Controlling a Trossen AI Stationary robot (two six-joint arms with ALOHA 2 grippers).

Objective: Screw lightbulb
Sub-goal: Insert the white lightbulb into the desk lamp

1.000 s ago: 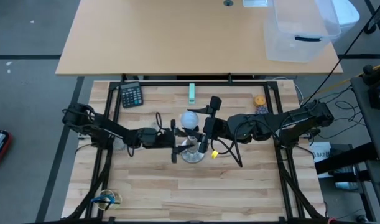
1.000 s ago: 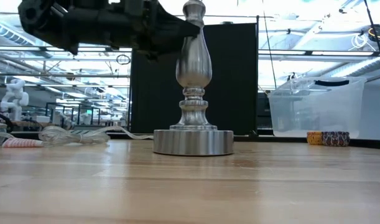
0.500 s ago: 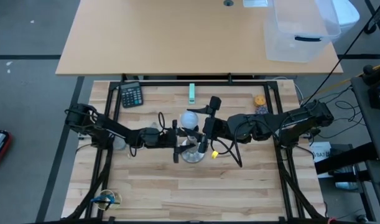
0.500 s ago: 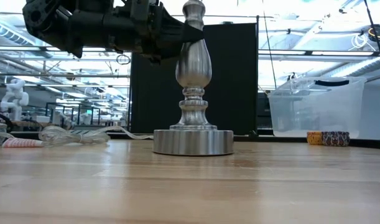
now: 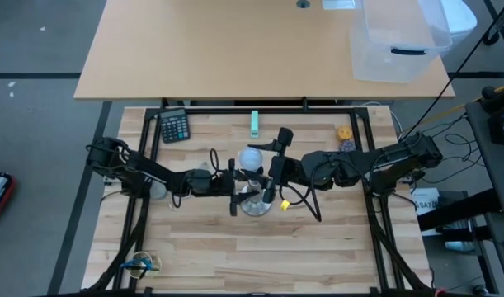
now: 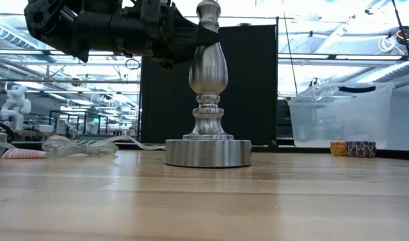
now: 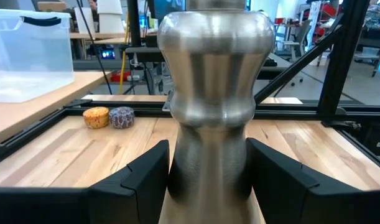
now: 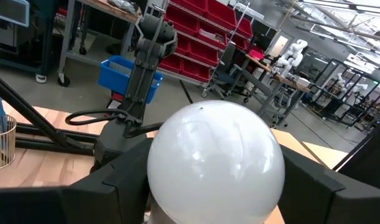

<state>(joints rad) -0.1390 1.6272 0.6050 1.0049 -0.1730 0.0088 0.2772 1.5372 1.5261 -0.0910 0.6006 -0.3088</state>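
Note:
A silver round-based stand [image 5: 256, 205] stands upright on its base at the table's middle; it also shows in the low view [image 6: 207, 100] and the left wrist view [image 7: 214, 93]. The white frosted lightbulb [image 5: 251, 157] sits at the stand's top, globe up [image 8: 214, 155]; its screw base is hidden. My left gripper [image 5: 235, 191] reaches in from the table's left, shut on the stand's upper body [image 7: 208, 171]. My right gripper [image 5: 270, 177] reaches in from the table's right, shut on the bulb [image 8: 214, 186]. My left gripper holds the stand's narrow neck above its bulge between its two fingers [image 7: 140, 180]. The fingers come level from the table's left, one on each side. The stand is upright, its base on the table. My right gripper pinches the bulb's globe [image 8: 153, 168], one finger [image 8: 115, 180] on each side of its widest part. The fingers come about level from the table's right. The bulb stands globe up over the stand; its lower end is hidden by the globe and fingers.
A calculator [image 5: 174, 125] and a green strip [image 5: 254, 124] lie toward the far edge, two small round pieces [image 5: 345, 138] at the far right. A clear bin [image 5: 396, 41] stands on the far table. Cables [image 6: 77, 144] lie at the left.
My left gripper has gone a little toward the table's right and slightly down, closing in on the stand's upper body, then kept still. The stand, the bulb and my right gripper have stayed in place.

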